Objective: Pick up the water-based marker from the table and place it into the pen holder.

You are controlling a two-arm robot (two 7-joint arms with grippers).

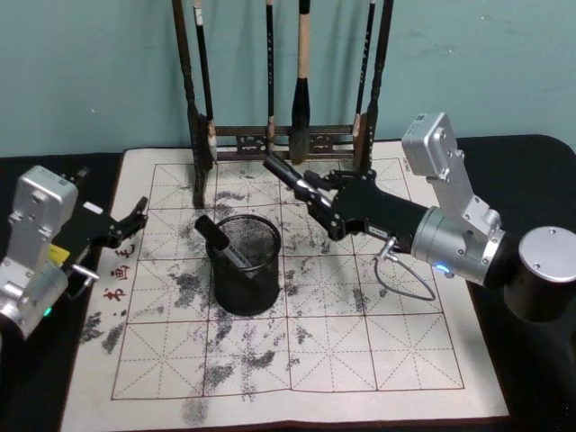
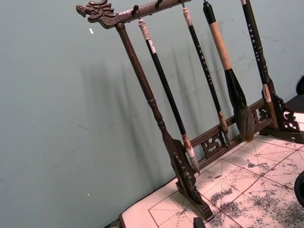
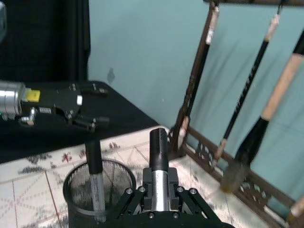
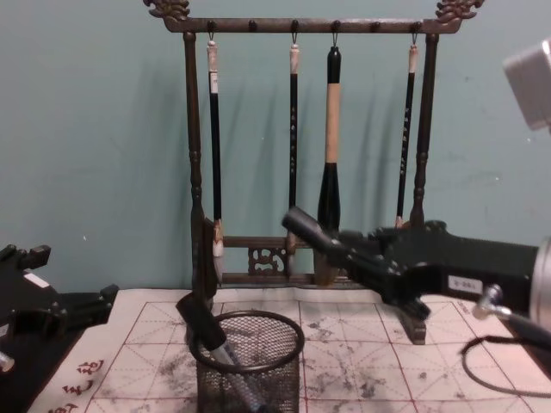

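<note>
The marker (image 1: pixel 284 171) is gripped tightly by the right gripper (image 1: pixel 310 192), with its black cap sticking out in front. It is held up in the air, at about 1 o'clock from the pen holder (image 1: pixel 247 286) in the head view, not yet over the opening. A second marker (image 1: pixel 219 236) is leaned inside the pen holder. The left gripper (image 1: pixel 137 220) is parked at 9 o'clock from the pen holder, its fingers (image 1: pixel 131 212) spread apart, with nothing held.

If the marker is let go too soon, it could be dropped on the paper mat (image 1: pixel 360 351) and roll away. If it is brought down tilted, the rim could be hit and the pen holder tipped over. The second marker could be bumped too. The brush rack (image 1: pixel 270 135) at 12 o'clock could be knocked if the arm is swung back.
</note>
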